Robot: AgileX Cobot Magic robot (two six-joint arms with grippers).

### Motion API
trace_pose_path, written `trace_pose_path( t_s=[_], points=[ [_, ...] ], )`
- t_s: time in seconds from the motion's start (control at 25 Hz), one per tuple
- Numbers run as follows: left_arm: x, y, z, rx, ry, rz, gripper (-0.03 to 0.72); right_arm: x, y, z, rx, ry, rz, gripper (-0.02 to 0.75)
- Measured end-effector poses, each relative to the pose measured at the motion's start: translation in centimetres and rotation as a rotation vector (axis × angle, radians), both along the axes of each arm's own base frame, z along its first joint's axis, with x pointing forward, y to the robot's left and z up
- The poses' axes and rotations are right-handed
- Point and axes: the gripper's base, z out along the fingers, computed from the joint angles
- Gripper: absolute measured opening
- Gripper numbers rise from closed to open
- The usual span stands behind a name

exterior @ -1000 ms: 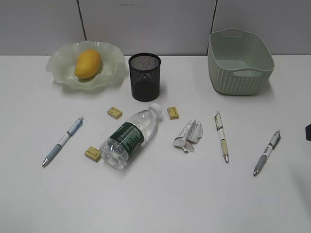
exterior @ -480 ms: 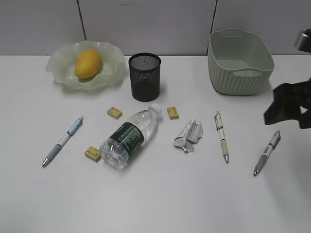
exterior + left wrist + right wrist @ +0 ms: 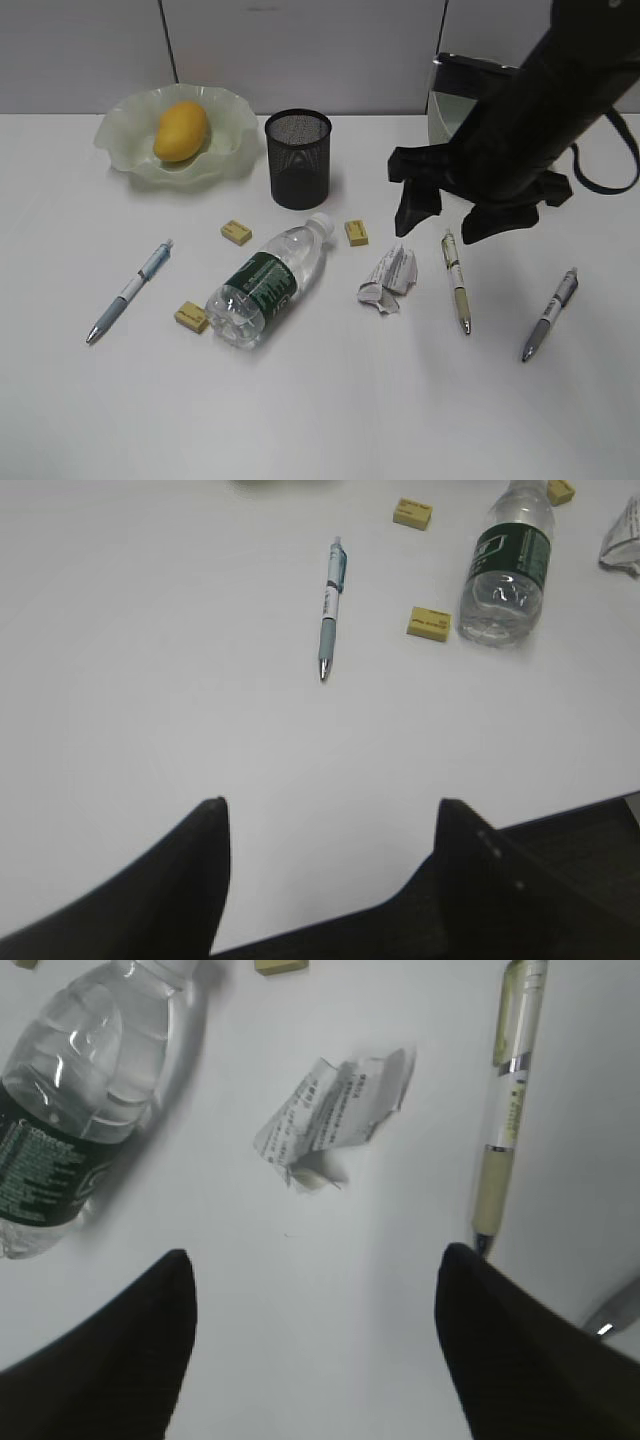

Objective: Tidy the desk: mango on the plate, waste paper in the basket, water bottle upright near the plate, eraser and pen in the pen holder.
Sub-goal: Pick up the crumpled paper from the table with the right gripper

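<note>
The mango (image 3: 180, 131) lies on the plate (image 3: 120, 135) at the back left. To its right stands the black pen holder (image 3: 297, 158). The water bottle (image 3: 268, 282) lies on its side mid-desk, with three yellow erasers (image 3: 236, 232) around it. Waste paper (image 3: 388, 278) lies beside a cream pen (image 3: 456, 280). My right gripper (image 3: 444, 230) hangs open just above and behind them; in its wrist view the waste paper (image 3: 335, 1115) lies ahead of the empty gripper (image 3: 315, 1252). My left gripper (image 3: 330, 802) is open over bare desk, with a blue pen (image 3: 330, 605) ahead.
The right arm hides most of the basket (image 3: 442, 95) at the back right. Two more pens lie on the desk, a blue one (image 3: 130, 290) at the left and a grey one (image 3: 550, 313) at the right. The desk's front edge (image 3: 560, 815) shows beside the left gripper.
The right arm has swung in from the right edge toward the middle. It now stands above the waste paper and cream pen and covers the basket. Nothing on the desk moved.
</note>
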Motion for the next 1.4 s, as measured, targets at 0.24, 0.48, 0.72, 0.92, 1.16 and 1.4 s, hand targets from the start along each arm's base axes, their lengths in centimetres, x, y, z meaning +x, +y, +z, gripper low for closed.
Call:
trace_pose_path(
  t_s=[0.24, 0.48, 0.72, 0.92, 1.16, 1.4],
  points=[
    [0.0, 0.0, 0.0, 0.000, 0.000, 0.000, 0.484, 2.3, 2.6, -2.3, -0.010, 0.061, -0.039, 0.585],
    [0.0, 0.0, 0.0, 0.000, 0.000, 0.000, 0.484, 3.3, 3.1, -6.4, -0.066, 0.151, -0.079, 0.585],
    [0.0, 0.0, 0.0, 0.000, 0.000, 0.000, 0.484, 4.0, 3.4, -8.6, -0.081, 0.176, -0.111, 0.585],
    [0.0, 0.0, 0.0, 0.000, 0.000, 0.000, 0.484, 4.7, 3.7, -9.7, -0.070, 0.160, -0.134, 0.585],
    [0.0, 0.0, 0.0, 0.000, 0.000, 0.000, 0.484, 4.9, 3.8, -10.8, -0.076, 0.162, -0.146, 0.468],
    [0.0, 0.0, 0.0, 0.000, 0.000, 0.000, 0.484, 4.9, 3.7, -10.8, -0.086, 0.159, -0.124, 0.181]
  ],
)
